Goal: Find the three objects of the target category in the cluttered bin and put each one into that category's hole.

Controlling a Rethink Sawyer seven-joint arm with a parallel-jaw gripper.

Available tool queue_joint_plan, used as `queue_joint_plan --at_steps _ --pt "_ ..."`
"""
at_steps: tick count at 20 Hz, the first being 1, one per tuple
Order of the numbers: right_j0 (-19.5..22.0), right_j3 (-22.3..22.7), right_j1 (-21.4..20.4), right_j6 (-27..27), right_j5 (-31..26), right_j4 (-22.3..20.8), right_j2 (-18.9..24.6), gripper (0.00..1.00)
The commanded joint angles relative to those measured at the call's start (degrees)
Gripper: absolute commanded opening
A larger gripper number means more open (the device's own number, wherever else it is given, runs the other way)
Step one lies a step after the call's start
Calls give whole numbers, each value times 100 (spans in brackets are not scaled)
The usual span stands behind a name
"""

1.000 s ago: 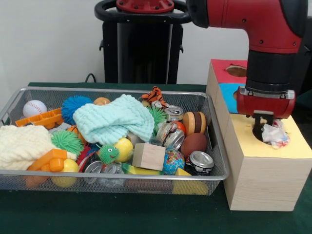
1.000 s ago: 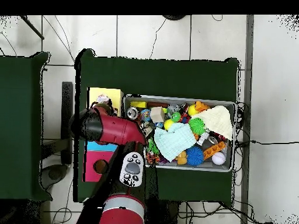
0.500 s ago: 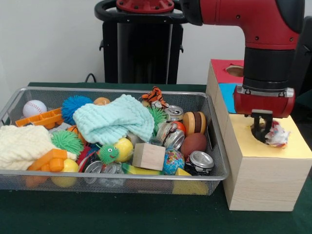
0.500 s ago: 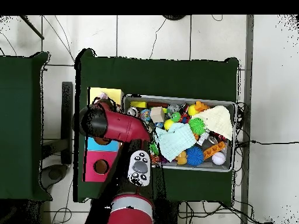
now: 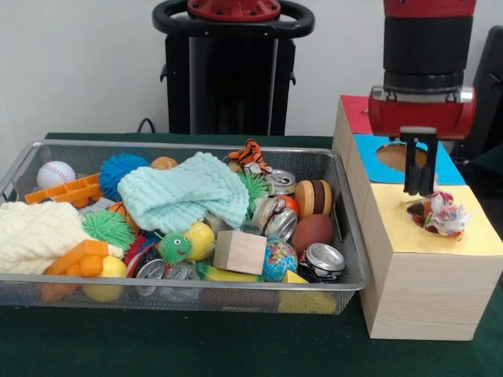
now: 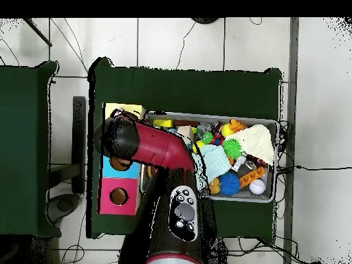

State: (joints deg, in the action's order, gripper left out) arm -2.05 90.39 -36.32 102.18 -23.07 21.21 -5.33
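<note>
Your gripper (image 5: 420, 188) hangs above the yellow-surround hole (image 5: 418, 209), fingers nearly together, holding nothing, polka-dot cloth (image 5: 446, 217) bunched at the hole's 3 o'clock rim.

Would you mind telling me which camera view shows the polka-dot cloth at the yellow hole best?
The front view: the polka-dot cloth lies bunched at the yellow hole, below the raised gripper, apart from it. In the overhead view the arm covers that spot, so the cloth is hidden.
</note>
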Motion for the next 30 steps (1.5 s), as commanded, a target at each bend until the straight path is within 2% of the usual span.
queue_joint_plan --at_steps 1,7,21,30 --pt "329 297 -349 321 -412 -199 533 0" --pt "300 276 -297 405 -295 -223 615 0" --pt "-115 324 -188 937 63 -91 462 0" --pt "-199 177 186 987 531 -102 452 0"
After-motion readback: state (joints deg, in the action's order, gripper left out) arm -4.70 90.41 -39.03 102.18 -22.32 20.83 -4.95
